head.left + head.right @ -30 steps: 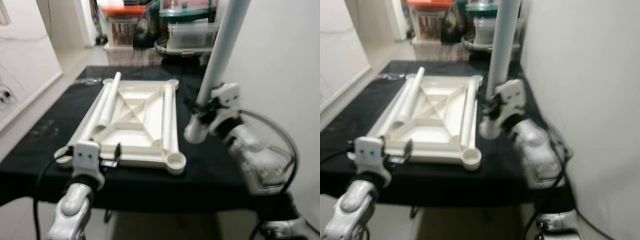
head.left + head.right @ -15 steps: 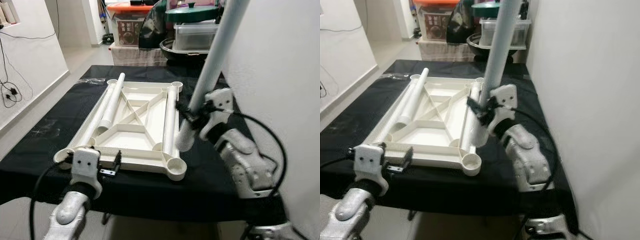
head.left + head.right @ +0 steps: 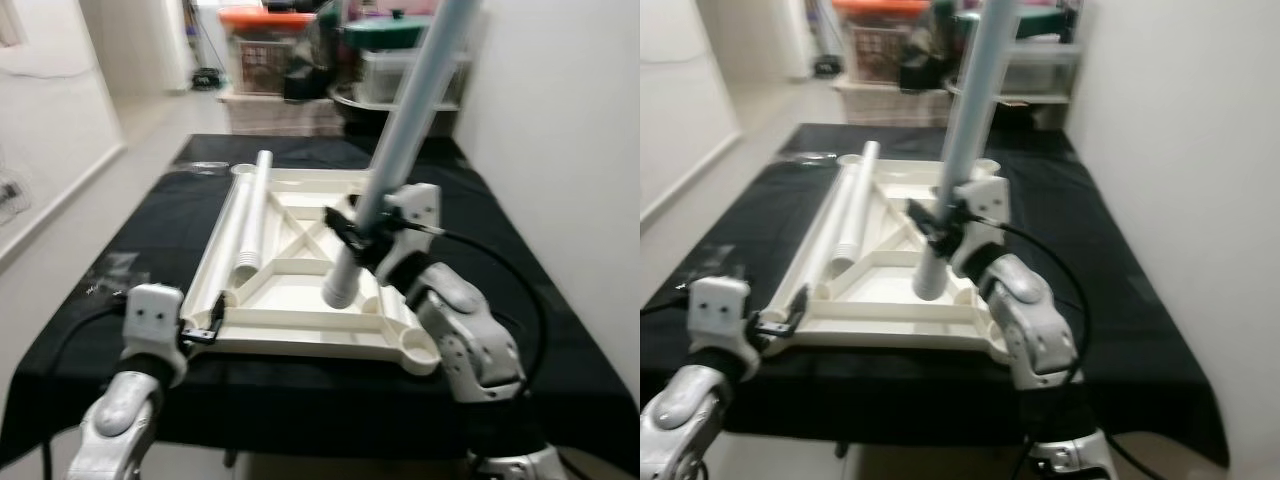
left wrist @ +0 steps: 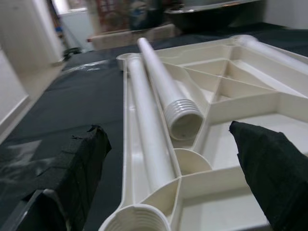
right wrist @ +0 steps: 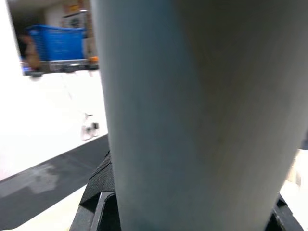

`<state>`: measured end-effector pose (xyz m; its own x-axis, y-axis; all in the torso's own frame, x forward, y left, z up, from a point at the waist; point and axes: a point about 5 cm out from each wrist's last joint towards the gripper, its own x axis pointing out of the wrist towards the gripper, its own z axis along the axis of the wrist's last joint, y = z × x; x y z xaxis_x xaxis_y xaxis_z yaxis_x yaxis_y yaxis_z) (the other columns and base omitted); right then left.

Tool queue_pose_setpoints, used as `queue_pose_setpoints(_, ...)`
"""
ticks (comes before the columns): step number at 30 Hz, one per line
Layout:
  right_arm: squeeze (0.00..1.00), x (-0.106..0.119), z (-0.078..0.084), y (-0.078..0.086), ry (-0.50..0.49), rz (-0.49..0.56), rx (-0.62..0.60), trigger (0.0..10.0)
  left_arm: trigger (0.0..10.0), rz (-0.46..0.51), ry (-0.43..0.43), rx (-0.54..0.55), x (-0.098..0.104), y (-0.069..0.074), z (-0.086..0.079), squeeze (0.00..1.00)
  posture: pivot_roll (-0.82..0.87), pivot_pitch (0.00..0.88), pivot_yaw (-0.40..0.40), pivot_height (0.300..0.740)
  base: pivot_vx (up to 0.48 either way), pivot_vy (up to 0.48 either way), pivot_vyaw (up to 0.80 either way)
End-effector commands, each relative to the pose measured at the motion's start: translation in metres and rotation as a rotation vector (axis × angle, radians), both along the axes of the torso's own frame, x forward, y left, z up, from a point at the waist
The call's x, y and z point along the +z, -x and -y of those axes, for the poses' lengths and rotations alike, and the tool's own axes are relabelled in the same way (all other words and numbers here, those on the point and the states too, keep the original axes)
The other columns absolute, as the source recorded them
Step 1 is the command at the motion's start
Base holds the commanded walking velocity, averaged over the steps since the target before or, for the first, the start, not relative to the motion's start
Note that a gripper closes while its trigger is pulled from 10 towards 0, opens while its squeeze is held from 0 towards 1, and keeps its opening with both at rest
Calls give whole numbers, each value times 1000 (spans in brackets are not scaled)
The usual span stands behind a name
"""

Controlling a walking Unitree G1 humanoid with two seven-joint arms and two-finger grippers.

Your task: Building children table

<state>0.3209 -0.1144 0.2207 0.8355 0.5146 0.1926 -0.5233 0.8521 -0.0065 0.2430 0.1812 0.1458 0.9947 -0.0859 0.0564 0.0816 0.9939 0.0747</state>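
Eye views: a cream plastic child's tabletop (image 3: 300,300), ribbed underside up, is lying on a black-covered table (image 3: 520,290), with a loose cream plastic leg tube (image 3: 250,215) resting along its left edge; the right gripper (image 3: 362,228) is clamping a long pale grey-white leg tube (image 3: 400,130), tilted with its lower end just above the tabletop's near right part, while the left gripper (image 3: 205,325) is sitting spread wide at the near left corner. Left wrist view: the black fingers (image 4: 269,163) are standing far apart on either side of the tabletop's threaded corner socket (image 4: 137,221) and the threaded end of the loose tube. Right wrist view: the gripped tube's pale surface (image 5: 192,110) is sitting close before the lens, black finger pads (image 5: 101,183) pressing at its base.
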Motion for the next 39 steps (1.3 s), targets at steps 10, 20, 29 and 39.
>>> queue_pose_setpoints(10, 0, 2, 7, -3, 16, 21, -88, 10000, 10000, 19, -8, -11, 2, -2, -1, 0, -1, 0, -22, 740, 0, 0, -720)
queue_pose_setpoints(20, 0, -1, 11, -3, 24, 29, -158, 10000, 10000, 28, -9, -12, 2, -3, -1, 0, -3, 0, -22, 740, 0, 0, -800)
queue_pose_setpoints(29, 0, 0, 6, -1, 65, 64, -120, 10000, 10000, 49, 21, 17, 6, -7, -3, 0, -5, 0, -27, 740, 0, 0, -444)
queue_pose_setpoints(39, 0, 2, -1, 1, 69, 75, -85, 10000, 10000, 61, 22, 11, 8, -7, -2, 0, -6, 0, -31, 740, 245, 0, 0)
